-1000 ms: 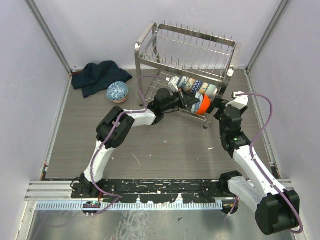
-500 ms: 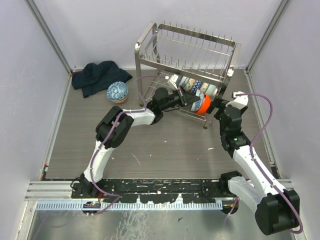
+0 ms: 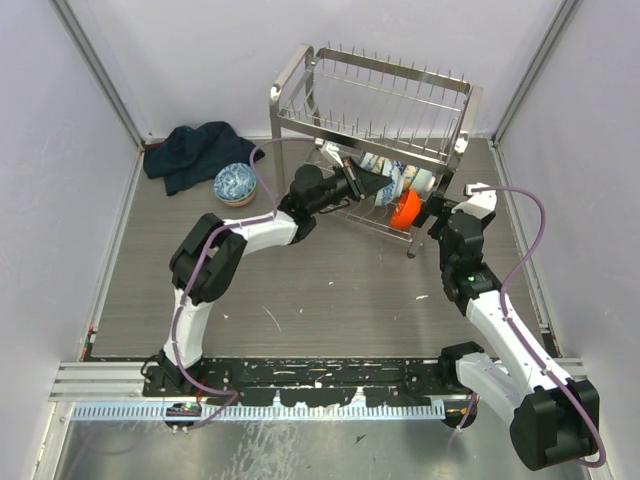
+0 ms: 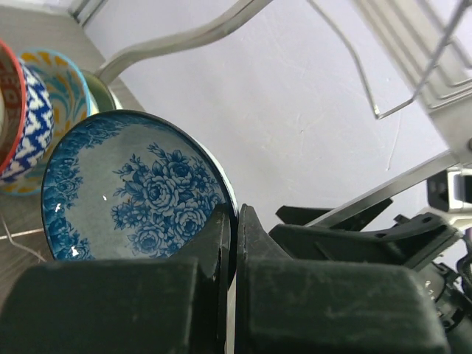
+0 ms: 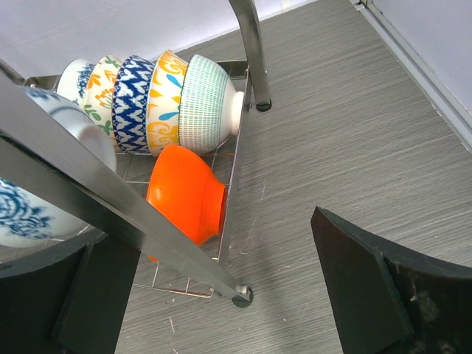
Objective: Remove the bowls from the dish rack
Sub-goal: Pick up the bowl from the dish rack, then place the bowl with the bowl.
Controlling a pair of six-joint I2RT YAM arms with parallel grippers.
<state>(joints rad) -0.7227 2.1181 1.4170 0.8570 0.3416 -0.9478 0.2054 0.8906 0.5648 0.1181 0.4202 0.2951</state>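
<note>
Inside the lower tier of the rack (image 3: 372,98), the left gripper (image 4: 234,221) was closed tight on a floral bowl (image 4: 133,192), with the rim pinched between its two fingers. This bowl was glossy and pale grey-white inside, with a bunch of blue roses in the middle and a wide blue flower band around the edge. It stood on its edge near the middle of the tier, just in front of a row of bowls (image 5: 158,92). Whether it rested on the wires or hung free of them, I could not tell.

The row stood on edge, packed close. It showed white with blue flowers, white with orange, blue zigzag, yellow with light blue, and last a mint bowl (image 5: 210,92) with a fine grid, near a leg at the right end of the rack. An orange bowl (image 5: 184,192), plain and bright, lay tilted at the front right corner of the tier, just in front of the row.

The right gripper (image 5: 214,236) hung just outside the right end of the rack, jaws wide apart and holding nothing, facing the orange bowl.

Left of the rack, on the table (image 3: 300,290), a blue patterned bowl (image 3: 235,183) sat beside a dark cloth (image 3: 195,152).
</note>
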